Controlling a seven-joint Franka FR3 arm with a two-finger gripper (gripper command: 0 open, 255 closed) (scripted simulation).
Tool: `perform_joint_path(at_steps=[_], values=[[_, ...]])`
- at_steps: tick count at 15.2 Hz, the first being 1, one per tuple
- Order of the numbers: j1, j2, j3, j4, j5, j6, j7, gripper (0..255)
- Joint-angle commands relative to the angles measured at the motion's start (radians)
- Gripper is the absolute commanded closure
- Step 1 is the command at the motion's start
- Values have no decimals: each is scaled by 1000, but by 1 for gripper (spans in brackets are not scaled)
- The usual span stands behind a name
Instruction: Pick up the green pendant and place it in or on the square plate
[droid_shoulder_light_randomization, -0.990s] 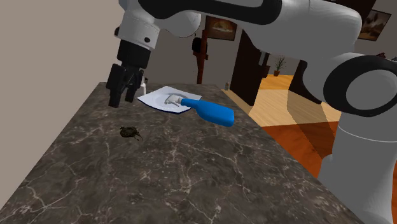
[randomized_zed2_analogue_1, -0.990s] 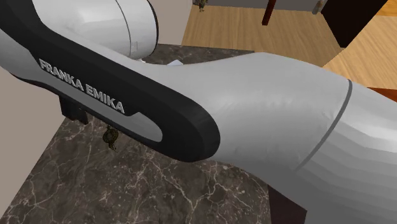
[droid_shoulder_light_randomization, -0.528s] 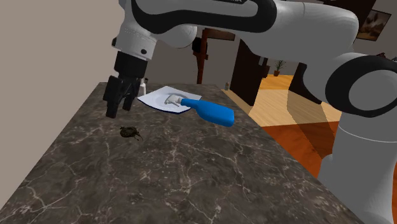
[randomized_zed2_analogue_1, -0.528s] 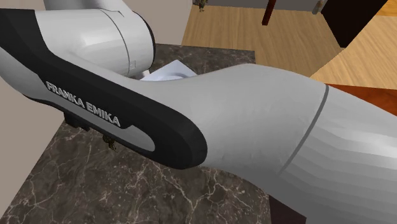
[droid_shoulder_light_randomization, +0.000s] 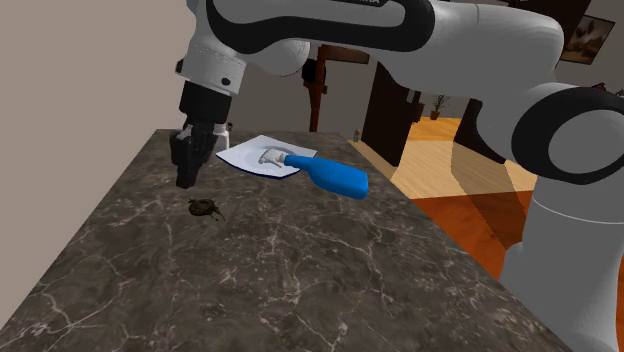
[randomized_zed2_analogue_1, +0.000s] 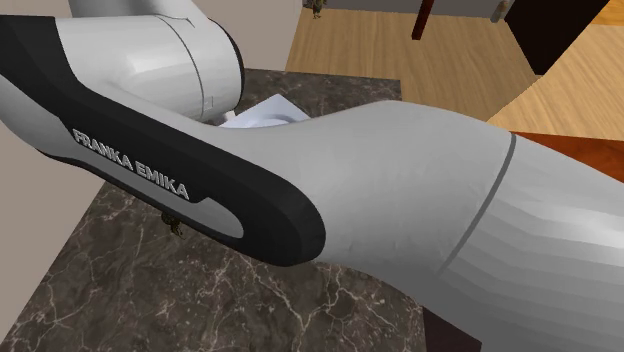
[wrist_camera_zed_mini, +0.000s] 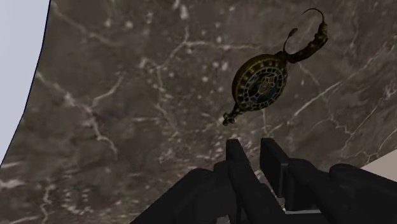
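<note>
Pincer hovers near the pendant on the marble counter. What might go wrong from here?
1. The small round green-brass pendant lies flat on the dark marble counter and seems offset from the black pincer; a straight descent may miss it or hit stone.
2. A blue bottle-shaped object overlaps a corner of the white square plate, so placing could knock it.
3. The arm hides most of the pendant in the second exterior view.
</note>
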Motion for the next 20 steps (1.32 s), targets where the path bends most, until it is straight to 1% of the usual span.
perform_joint_path(at_steps=[1,7,8,10,12,13,20], values=[[0,0,0,0,0,0,0,255],[0,0,0,0,0,0,0,255],[0,0,0,0,0,0,0,0],[56,-62,-7,-54,-129,-26,157,0],[113,-98,-2,-75,-257,-87,320,0],[117,-100,1,-75,-268,-93,334,0],[116,-108,1,-187,-266,11,332,0]])
